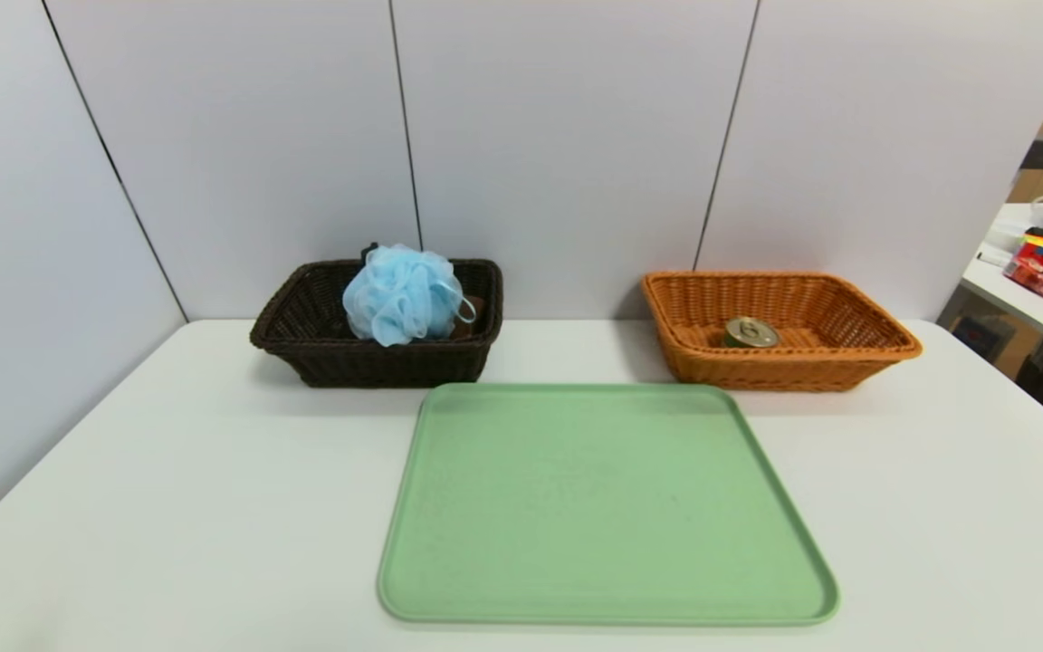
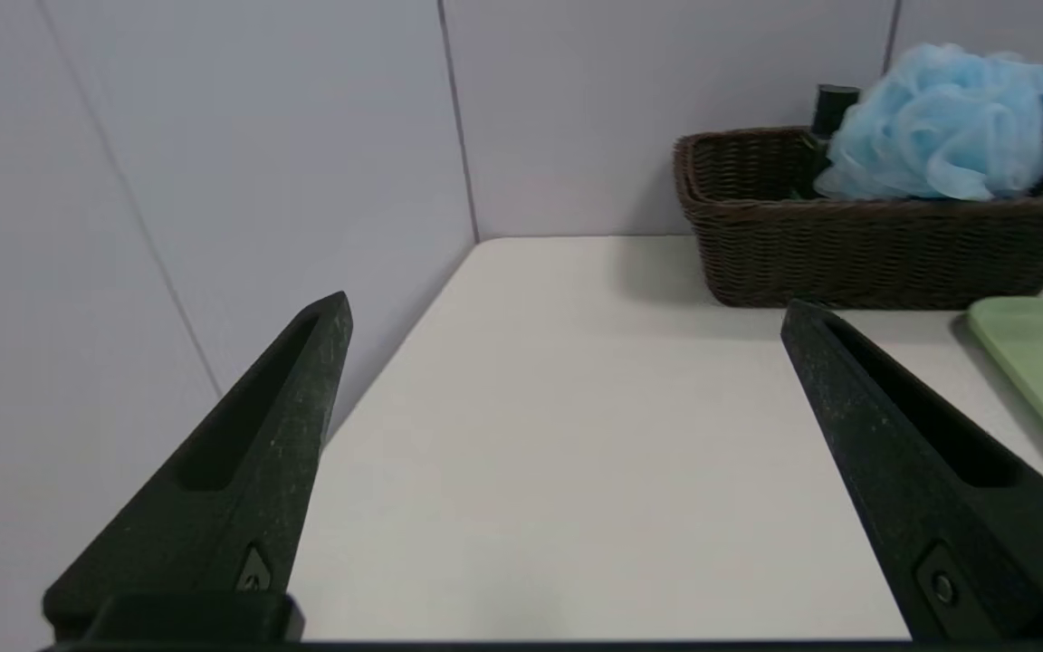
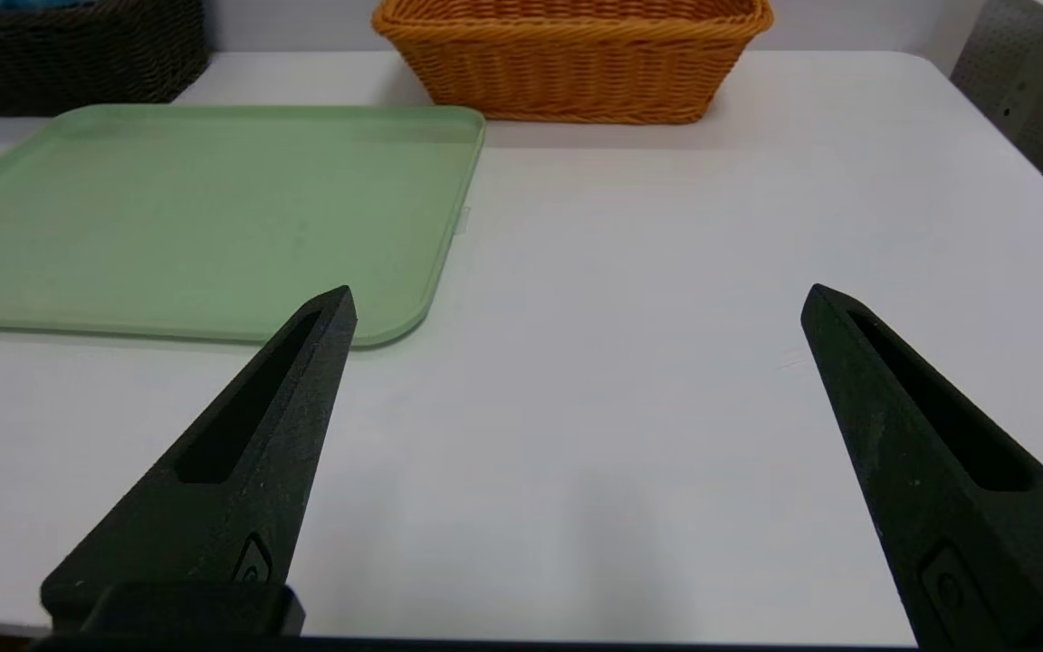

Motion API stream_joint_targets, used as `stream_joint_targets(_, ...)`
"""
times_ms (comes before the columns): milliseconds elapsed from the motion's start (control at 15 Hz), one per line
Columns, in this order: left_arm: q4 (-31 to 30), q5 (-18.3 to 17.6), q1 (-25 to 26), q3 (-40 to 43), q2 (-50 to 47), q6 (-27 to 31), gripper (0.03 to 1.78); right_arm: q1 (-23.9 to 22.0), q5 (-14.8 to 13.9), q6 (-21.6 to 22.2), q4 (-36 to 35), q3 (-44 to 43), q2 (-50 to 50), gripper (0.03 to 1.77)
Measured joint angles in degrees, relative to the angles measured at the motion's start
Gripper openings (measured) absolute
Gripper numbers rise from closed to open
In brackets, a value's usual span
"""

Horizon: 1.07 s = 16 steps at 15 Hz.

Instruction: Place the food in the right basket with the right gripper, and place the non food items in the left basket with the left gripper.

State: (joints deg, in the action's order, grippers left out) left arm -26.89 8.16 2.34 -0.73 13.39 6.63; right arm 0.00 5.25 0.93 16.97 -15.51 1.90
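Both the left gripper (image 2: 567, 308) and right gripper (image 3: 580, 294) gape empty — bare table (image 3: 630, 380) beneath.

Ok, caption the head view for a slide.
Bare green plastic tray on white table; blue mesh pouf in dark wicker basket, tin can in orange wicker basket.

Overhead head view; low, table-level wrist views

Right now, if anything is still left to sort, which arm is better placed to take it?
Neither: the green tray is bare, the tin can lies in the right basket, and the pouf in the left basket. Both left gripper and right gripper are open, empty.
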Motion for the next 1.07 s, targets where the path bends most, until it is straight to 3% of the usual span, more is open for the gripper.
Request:
stream_joint_targets(333, 15.3, -3.8, -1.8, -3.0, -8.3, -0.6, 1.69, 0.0, 0.1, -0.3, 0.1, 0.2, -1.9, 1.69)
stream_joint_targets(800, 19.3, -5.8, -1.9, 0.5, -13.2, -0.4, 1.69, 0.0, -0.8, -1.5, -2.3, 5.0, -2.0, 1.69)
stream_joint_targets(933, 23.3, -5.7, -1.9, 0.7, -13.3, -0.7, 1.69, 0.0, -2.6, -3.0, -6.9, 8.7, -2.0, 1.69)
stream_joint_targets(1067, 23.5, -5.8, -1.8, 0.7, -13.3, -0.9, 1.69, 0.0, -3.3, -2.9, -13.0, 11.5, -2.0, 1.69)
